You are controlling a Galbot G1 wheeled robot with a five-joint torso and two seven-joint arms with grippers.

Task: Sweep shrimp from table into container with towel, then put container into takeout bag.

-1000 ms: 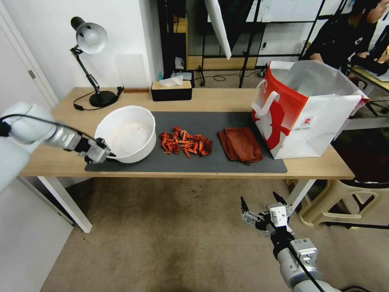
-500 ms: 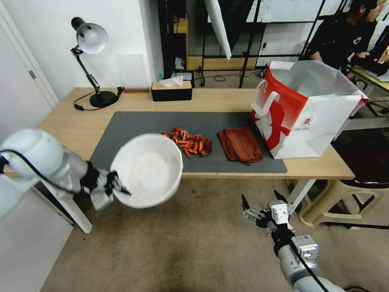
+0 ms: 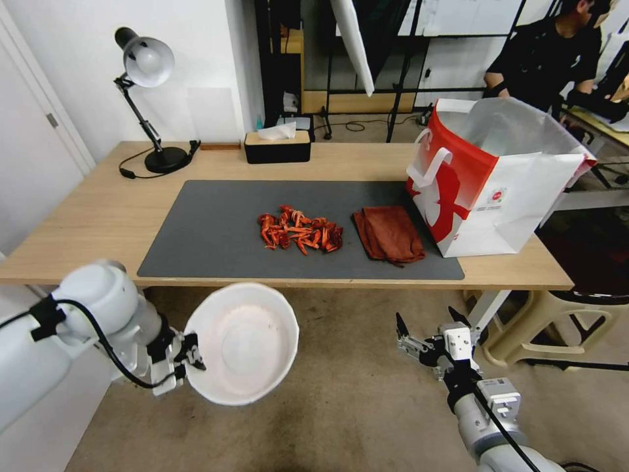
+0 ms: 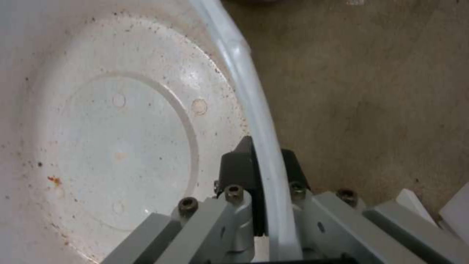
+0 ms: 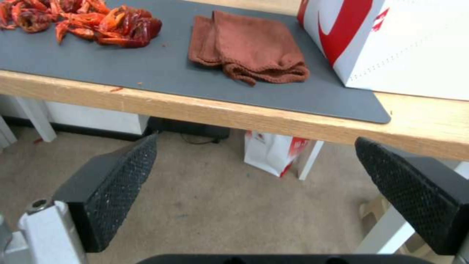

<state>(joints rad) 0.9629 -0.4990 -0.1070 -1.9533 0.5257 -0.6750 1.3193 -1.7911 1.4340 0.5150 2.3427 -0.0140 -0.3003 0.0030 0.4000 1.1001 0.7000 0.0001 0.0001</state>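
Carpeted floor lies beneath the left gripper (image 3: 190, 357), whose jaws pinch the container (image 3: 242, 341) rim; its underside is hidden. Right gripper (image 3: 429, 331) jaws gape below the counter (image 3: 111, 210).

**Free room and obstacles around the worktop**

The left half of the grey mat (image 3: 209, 229) is bare, so the approach from the near edge of the worktop (image 3: 92, 216) is free there. At the middle of the mat lies the shrimp (image 3: 299, 231), and just beside it on the right the rust-red towel (image 3: 388, 234). The takeout bag (image 3: 498, 177) stands tall at the right end and blocks that side; its mouth is open upward. At the back edge stand a desk lamp (image 3: 145, 98) and a black tissue box (image 3: 276, 145). Below the front edge, the container (image 3: 241, 342) in the left gripper (image 3: 190, 354) fills space over the floor, while the right gripper (image 3: 429, 324), jaws apart, has open floor around it.
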